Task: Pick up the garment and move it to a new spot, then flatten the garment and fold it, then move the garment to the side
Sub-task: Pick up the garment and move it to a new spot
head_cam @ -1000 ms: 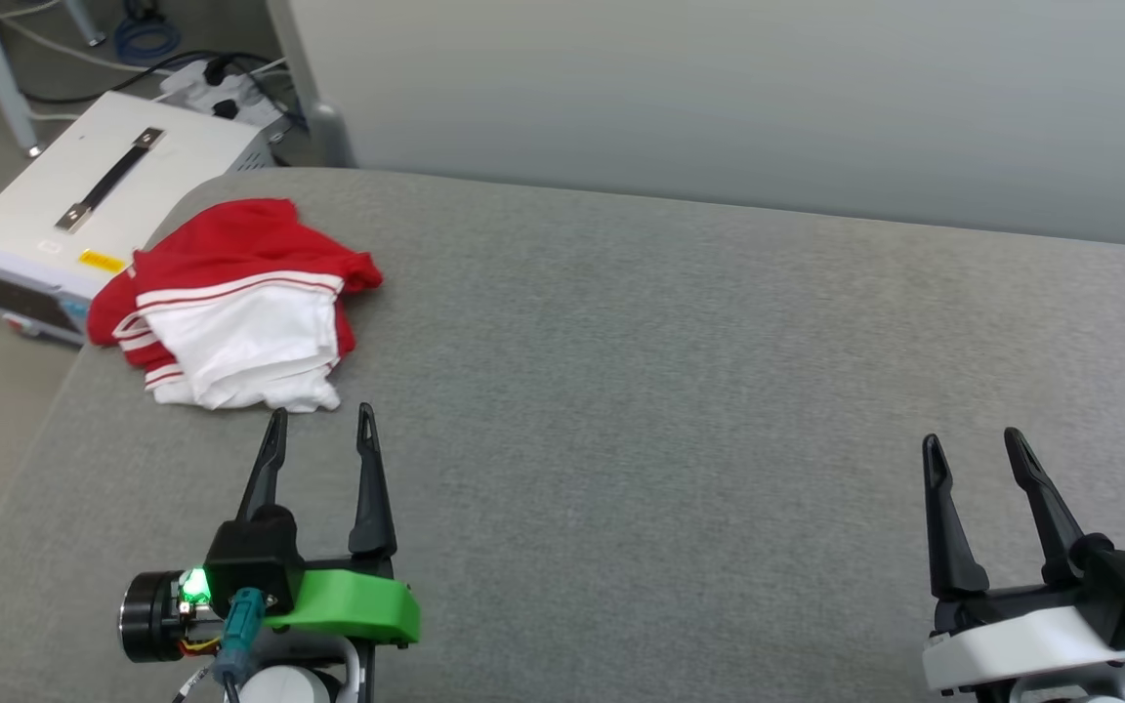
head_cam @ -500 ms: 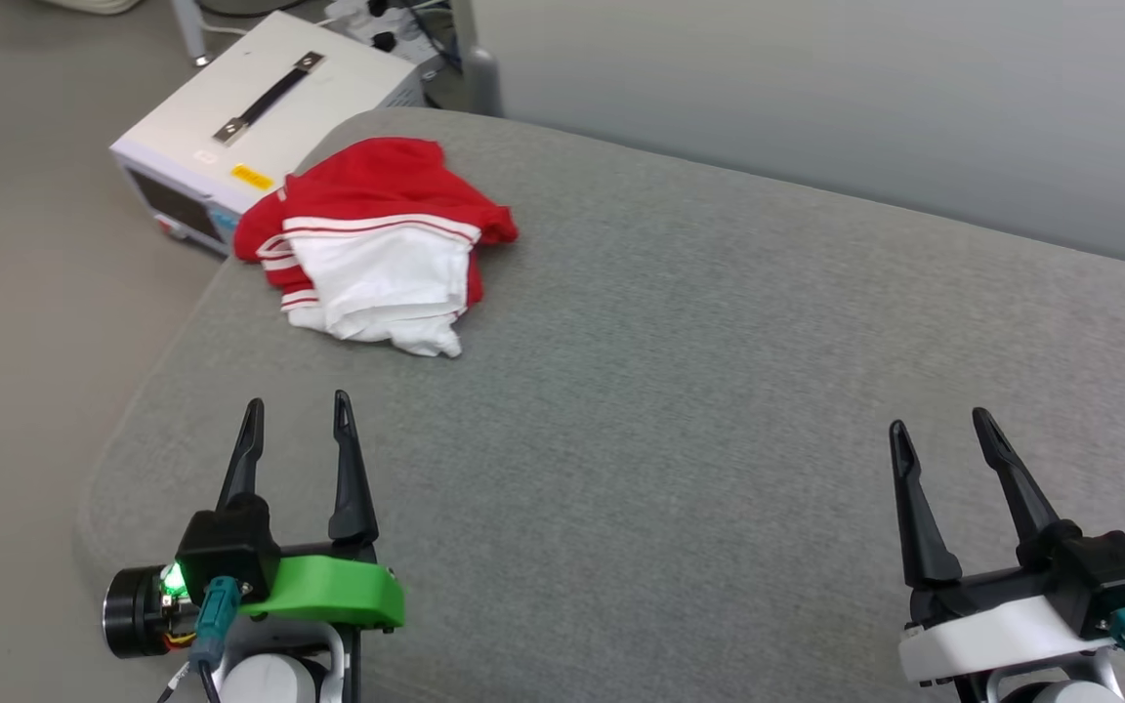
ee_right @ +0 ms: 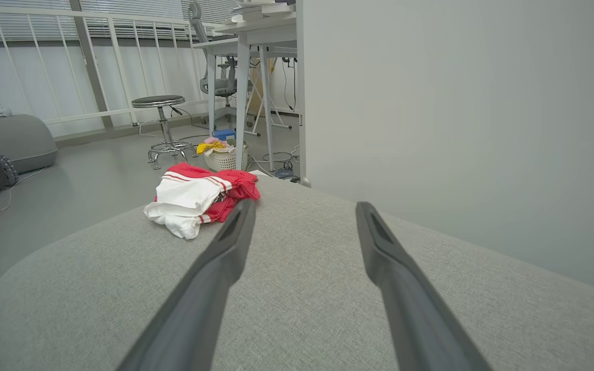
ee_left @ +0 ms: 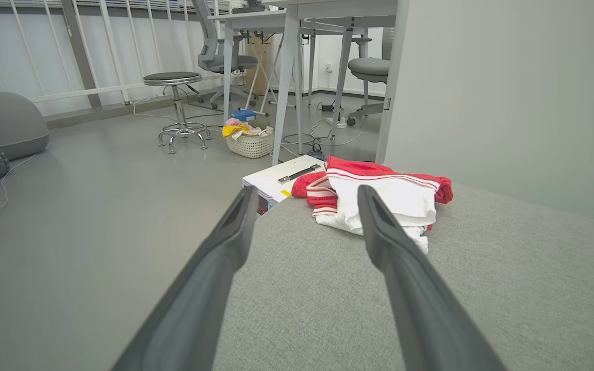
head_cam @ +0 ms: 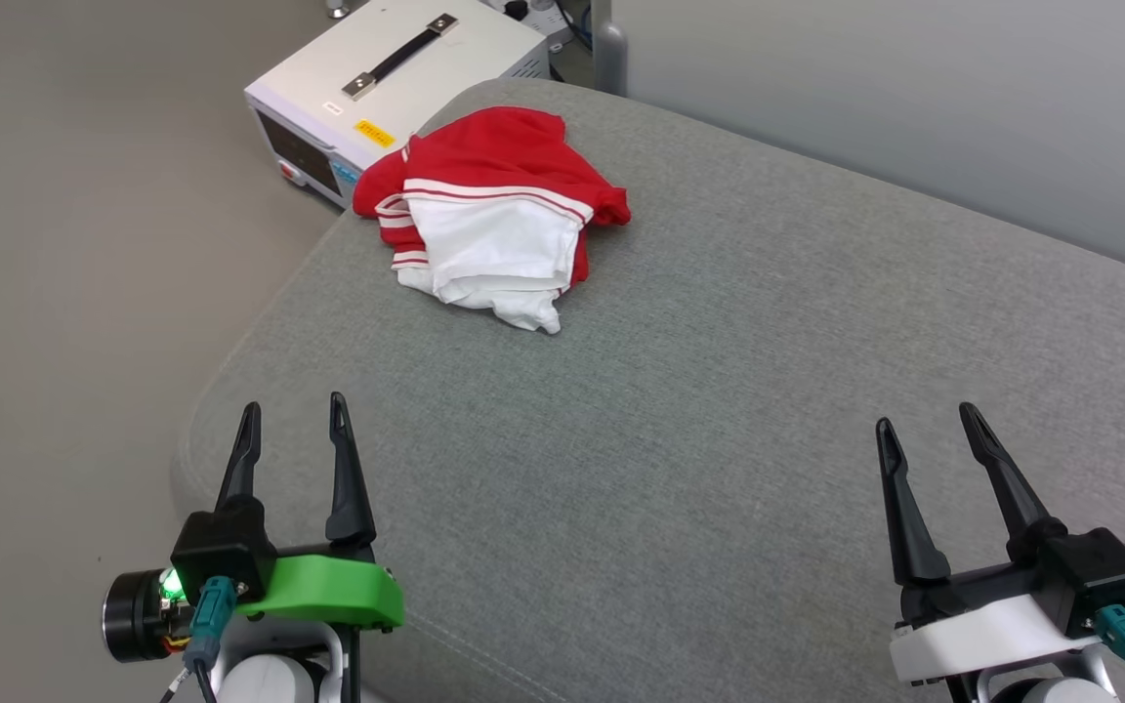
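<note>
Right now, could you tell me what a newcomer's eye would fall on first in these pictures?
The crumpled red and white garment stands out first, heaped near the far left corner of the grey padded surface. Next come the left tool and the right tool, both open and empty, low in the head view. A white box with a black handle sits on the floor beyond the garment.
</note>
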Controlling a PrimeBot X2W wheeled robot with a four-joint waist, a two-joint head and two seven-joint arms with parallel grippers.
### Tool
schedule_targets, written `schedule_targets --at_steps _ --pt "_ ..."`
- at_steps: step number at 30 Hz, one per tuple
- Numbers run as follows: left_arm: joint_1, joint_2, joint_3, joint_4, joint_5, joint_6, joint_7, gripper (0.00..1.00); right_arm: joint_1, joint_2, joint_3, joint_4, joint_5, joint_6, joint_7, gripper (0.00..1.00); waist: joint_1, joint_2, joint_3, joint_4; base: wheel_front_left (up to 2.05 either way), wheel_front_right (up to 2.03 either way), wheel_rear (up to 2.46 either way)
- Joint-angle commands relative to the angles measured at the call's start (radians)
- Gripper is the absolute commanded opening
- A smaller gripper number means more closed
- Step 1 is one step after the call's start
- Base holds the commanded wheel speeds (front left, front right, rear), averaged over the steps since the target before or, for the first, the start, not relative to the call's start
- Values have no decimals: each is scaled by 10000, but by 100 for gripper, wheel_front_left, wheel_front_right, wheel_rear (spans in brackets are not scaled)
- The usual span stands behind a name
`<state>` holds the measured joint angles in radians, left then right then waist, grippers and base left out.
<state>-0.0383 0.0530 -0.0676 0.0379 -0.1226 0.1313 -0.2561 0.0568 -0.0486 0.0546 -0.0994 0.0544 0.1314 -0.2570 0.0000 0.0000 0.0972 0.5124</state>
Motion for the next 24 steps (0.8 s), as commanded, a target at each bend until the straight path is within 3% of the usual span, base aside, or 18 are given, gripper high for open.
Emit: schedule_targets --at_steps 1,11,17,24 --pt "-106 -28 -5 22 -80 22 -57 100 -137 -16 2 -41 -54 -7 -47 100 0 0 33 143 0 0 0" --pt "-208 -28 8 98 -152 -6 -57 100 -235 -16 99 -22 -116 -7 -47 100 0 0 97 111 0 0 0" --pt "-1260 -26 479 178 -235 -734 -57 100 -532 -16 216 -134 -352 -7 -47 100 0 0 607 -391 0 0 0" --pt "-3783 215 1836 442 -342 -1863 -57 100 -1228 -67 348 -515 -913 -7 -47 100 0 0 1850 -1253 0 0 0"
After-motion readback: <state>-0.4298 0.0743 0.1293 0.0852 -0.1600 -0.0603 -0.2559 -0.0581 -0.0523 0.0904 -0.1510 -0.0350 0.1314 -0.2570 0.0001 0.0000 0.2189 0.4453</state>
